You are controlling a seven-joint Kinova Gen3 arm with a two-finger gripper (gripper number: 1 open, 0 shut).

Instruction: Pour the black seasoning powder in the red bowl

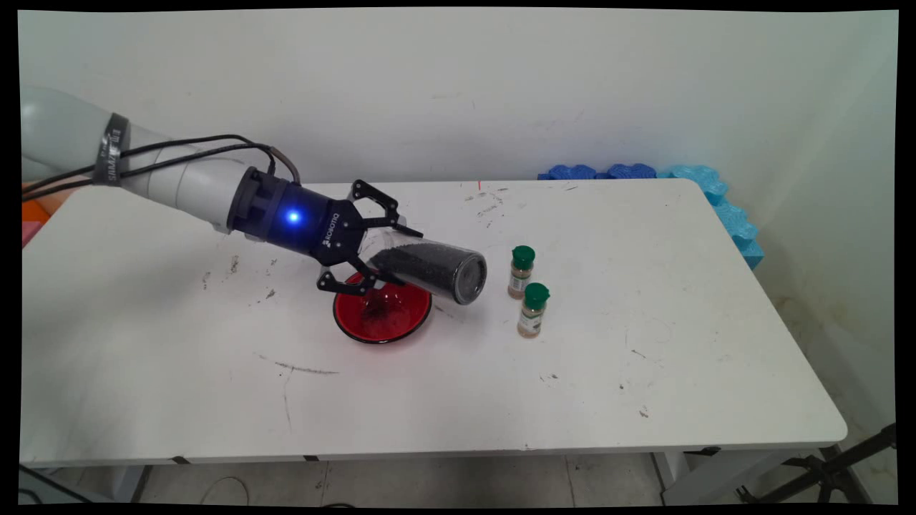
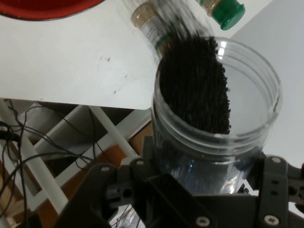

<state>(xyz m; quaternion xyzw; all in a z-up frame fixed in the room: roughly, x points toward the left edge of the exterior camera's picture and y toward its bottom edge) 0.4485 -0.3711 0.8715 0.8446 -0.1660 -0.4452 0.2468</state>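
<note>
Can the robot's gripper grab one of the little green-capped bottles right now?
Probably not yet. The gripper is already shut on a clear jar of black grains, tipped sideways above the red bowl. The two green-capped bottles stand close by with nothing between, but its fingers are full.

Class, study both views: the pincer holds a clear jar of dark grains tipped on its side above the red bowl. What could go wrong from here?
1. The clear jar in the pincer is tilted, with its open mouth pouring into the red bowl, but some dark grains may land on the table.
2. Two green-capped spice bottles stand close by; a swing could topple them.
3. The smooth jar might slip.
</note>
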